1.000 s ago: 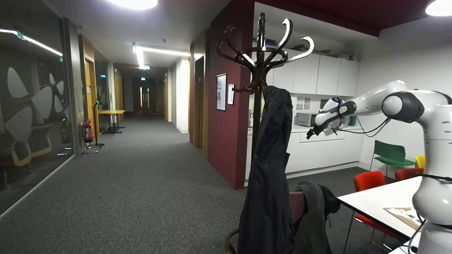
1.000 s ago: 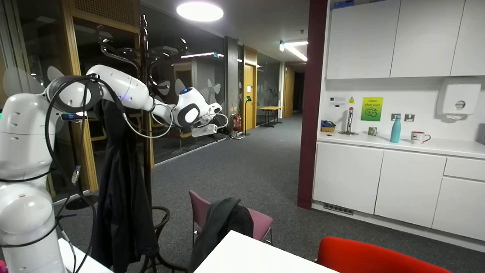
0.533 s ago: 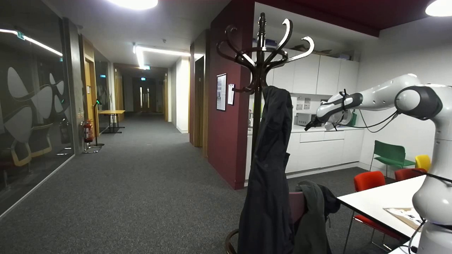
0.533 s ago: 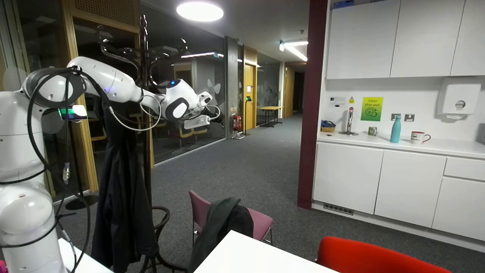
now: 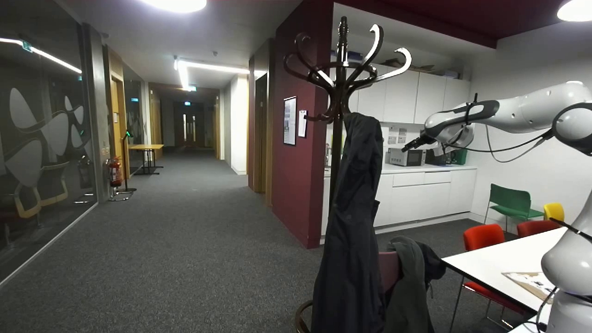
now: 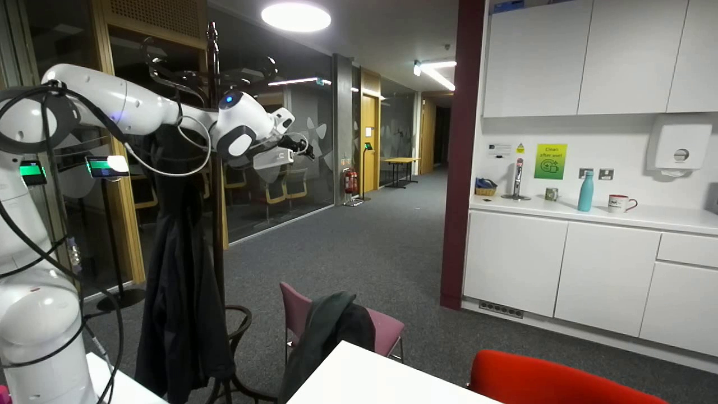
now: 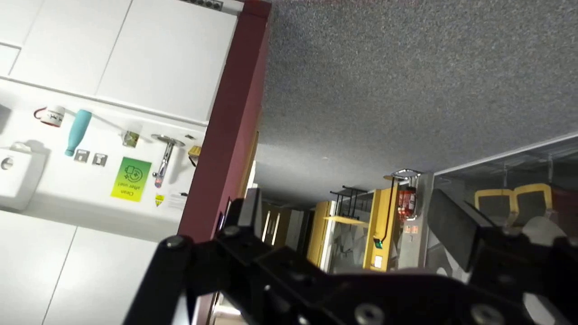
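The claw [image 7: 347,198] hangs in mid-air at the end of the raised white arm [image 6: 134,104], its two black fingers [image 7: 454,228] spread wide; the wrist view, where everything appears upside down, shows a corridor [image 7: 311,178] and a red fire extinguisher [image 7: 407,201] through the gap, well beyond the tips. In an exterior view the arm crosses in front of a dark coat stand [image 6: 213,67], which looks to be the thing nearest the claw; a gap shows between them in both exterior views, though its depth cannot be judged. A long black coat [image 6: 179,269] hangs from the stand. Near its foot is a plum chair [image 6: 388,328] with a dark grey jacket [image 6: 328,325] draped over it, and the corner of a white-topped desk [image 6: 381,376] comes close to both, a red chair [image 6: 549,384] at its side. Farther off, the white kitchen desk [image 6: 679,217] holds a chrome tap [image 6: 517,179], a patterned mug [image 6: 551,194], a turquoise bottle [image 6: 585,192] and a white mug [image 6: 618,203] with a red handle, upright in a row from the corridor end, plus a silver microwave [image 5: 409,158].
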`<state>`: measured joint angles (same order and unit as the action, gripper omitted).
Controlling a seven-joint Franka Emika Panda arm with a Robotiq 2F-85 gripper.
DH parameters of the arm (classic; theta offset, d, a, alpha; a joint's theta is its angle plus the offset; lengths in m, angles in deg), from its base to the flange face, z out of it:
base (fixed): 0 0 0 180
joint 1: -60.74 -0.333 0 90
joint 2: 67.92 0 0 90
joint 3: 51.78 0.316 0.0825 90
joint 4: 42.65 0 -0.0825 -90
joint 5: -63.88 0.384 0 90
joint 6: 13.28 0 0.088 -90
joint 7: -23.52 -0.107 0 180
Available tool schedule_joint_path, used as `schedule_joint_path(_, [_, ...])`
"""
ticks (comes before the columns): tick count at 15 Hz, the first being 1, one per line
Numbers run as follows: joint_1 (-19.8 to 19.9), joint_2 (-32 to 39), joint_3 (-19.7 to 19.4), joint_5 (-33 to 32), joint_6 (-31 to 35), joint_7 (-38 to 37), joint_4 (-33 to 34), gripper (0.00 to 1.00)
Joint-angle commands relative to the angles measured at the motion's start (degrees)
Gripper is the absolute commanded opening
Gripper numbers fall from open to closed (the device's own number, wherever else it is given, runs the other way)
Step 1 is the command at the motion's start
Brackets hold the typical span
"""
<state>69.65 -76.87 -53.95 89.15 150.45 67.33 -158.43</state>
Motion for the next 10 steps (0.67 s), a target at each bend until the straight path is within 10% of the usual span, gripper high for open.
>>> schedule_joint_path(1, [-1.3, -9.0, -0.8, 3.2, -2.0, 4.0, -5.3, 1.0])
schedule_joint_path(10, [-6.4, -24.7, -8.1, -8.0, -18.9, -5.2, -11.6, 1.0])
